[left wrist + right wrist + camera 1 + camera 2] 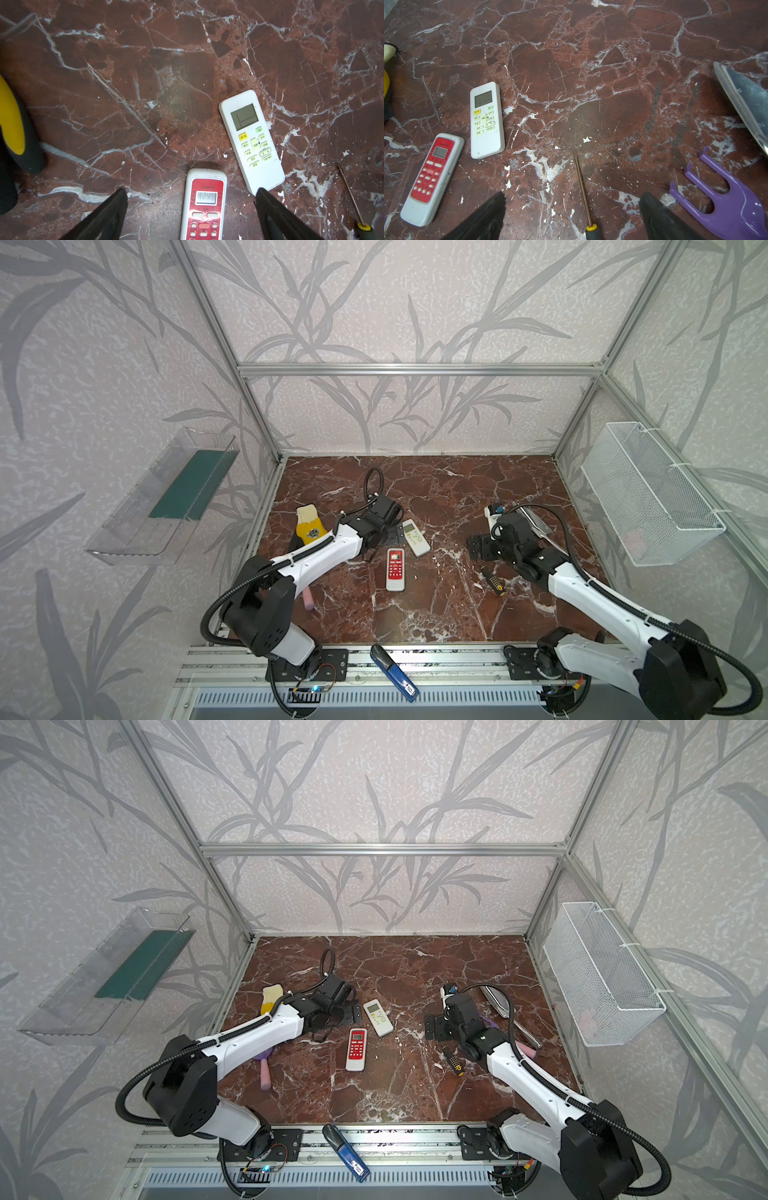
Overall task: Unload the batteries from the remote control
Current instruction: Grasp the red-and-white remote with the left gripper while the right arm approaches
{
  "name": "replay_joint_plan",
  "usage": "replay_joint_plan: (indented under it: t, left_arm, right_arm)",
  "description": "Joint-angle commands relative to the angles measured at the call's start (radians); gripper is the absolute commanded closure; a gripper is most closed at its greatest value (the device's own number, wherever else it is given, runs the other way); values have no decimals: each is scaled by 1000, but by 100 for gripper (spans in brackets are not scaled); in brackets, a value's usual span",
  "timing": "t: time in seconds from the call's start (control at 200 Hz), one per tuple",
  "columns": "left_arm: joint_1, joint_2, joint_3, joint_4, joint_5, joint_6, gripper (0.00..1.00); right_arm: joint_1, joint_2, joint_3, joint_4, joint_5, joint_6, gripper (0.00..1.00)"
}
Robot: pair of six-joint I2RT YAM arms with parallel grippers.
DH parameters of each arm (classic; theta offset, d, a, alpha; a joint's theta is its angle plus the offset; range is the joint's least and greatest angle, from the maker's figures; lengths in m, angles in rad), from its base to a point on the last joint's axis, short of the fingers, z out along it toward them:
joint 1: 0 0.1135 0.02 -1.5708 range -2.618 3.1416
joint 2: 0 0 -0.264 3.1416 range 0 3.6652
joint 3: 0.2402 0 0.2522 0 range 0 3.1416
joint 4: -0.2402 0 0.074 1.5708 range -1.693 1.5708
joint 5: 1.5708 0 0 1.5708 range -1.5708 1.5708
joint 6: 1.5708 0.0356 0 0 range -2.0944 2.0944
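Two remote controls lie face up mid-table: a red-and-white remote (395, 569) (357, 1049) (203, 205) (432, 178) and, just beyond it, a white remote (416, 537) (378, 1017) (252, 141) (486, 120). The batteries are hidden. My left gripper (380, 545) (336, 1025) (191, 191) hovers open over the red remote's display end, touching nothing. My right gripper (482, 553) (436, 1029) (573, 195) stands open to the right, above the shaft of a black-and-yellow screwdriver (494, 585) (455, 1064) (582, 187), holding nothing.
A purple hand rake (724, 199) and a metal trowel (747, 99) lie under the right arm. A yellow-and-black glove (309, 526) and a pink handle (309, 601) lie at the left. A blue stapler (395, 672) sits on the front rail. A wire basket (648, 493) and a clear tray (166, 493) hang on the side walls.
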Motion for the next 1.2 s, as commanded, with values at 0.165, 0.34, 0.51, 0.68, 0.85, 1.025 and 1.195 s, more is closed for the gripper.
replay_joint_plan:
  t: [0.165, 0.34, 0.51, 0.68, 0.85, 1.025, 1.195]
  left_arm:
    - [-89, 107, 26, -77, 38, -49, 5]
    - [-93, 177, 40, -113, 32, -57, 6]
    - [-95, 221, 43, -96, 42, -53, 11]
    - [-97, 256, 51, -84, 48, -45, 12]
    - [-99, 288, 60, -94, 55, -43, 20]
    - [-99, 281, 33, -51, 75, -45, 42]
    - [-97, 265, 16, -8, 93, -54, 54]
  right_arm:
    - [16, -4, -16, -22, -28, -12, 0]
    - [25, 17, -15, -15, -31, -11, 0]
    - [26, 33, -11, -7, -25, -12, 0]
    - [26, 43, -10, 2, -28, -12, 0]
    - [27, 50, -10, 8, -32, -6, 0]
    - [28, 31, -17, 26, -69, -6, 0]
    - [29, -5, -41, 83, -118, -11, 0]
